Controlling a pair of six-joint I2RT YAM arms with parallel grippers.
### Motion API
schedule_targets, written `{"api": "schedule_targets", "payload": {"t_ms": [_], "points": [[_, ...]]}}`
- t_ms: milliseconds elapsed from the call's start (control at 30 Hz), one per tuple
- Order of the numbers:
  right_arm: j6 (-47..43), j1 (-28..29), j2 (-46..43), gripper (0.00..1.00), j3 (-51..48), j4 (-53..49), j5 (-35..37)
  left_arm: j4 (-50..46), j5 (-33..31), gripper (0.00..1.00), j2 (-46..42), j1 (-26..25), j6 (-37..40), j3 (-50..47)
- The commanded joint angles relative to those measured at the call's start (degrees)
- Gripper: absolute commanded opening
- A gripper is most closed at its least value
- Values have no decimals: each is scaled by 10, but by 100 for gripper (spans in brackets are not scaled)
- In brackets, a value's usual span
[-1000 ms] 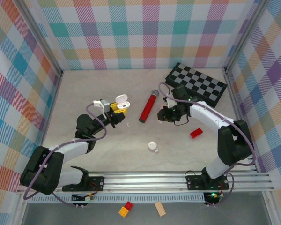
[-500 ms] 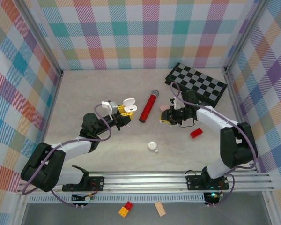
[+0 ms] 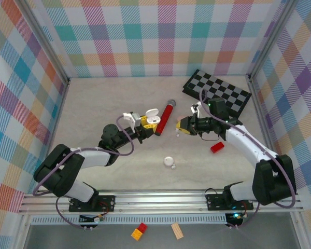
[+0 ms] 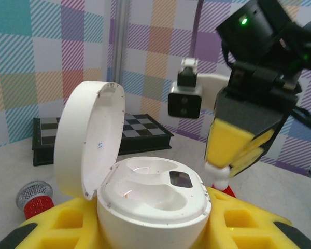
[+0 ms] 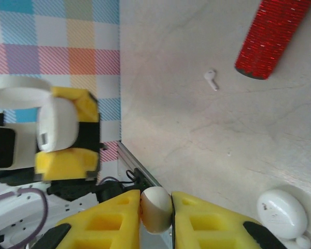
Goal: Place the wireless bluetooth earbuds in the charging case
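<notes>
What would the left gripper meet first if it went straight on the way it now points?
Probably the right gripper, which hangs just ahead holding an earbud; depth is uncertain.

Centre: case (image 3: pixel 152 112) in left gripper (image 3: pixel 150 121); mic (image 3: pixel 165 118) just right; right gripper (image 3: pixel 180 127), with bud (image 5: pixel 156 207), further right. Upper right: chessboard (image 3: pixel 217 93). Lower centre: second case (image 3: pixel 169 162); block (image 3: pixel 216 148) to its right.

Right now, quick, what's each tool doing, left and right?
Left tool: closed on the open charging case.
Right tool: closed on a white earbud.
</notes>
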Motion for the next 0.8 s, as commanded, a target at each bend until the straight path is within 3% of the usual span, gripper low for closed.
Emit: {"api": "schedule_targets", "payload": {"t_ms": [0,300,767], "points": [[10,-2,-33,21,11,10,-19,35,-39,31,13,-21,45,21],[-3,35,-61,22,76,-25,28,46,-106,31,48,-72,96,49],[-19,98,-24,21,136,-39,100,43,-114,30,77,-110,112,78]]}}
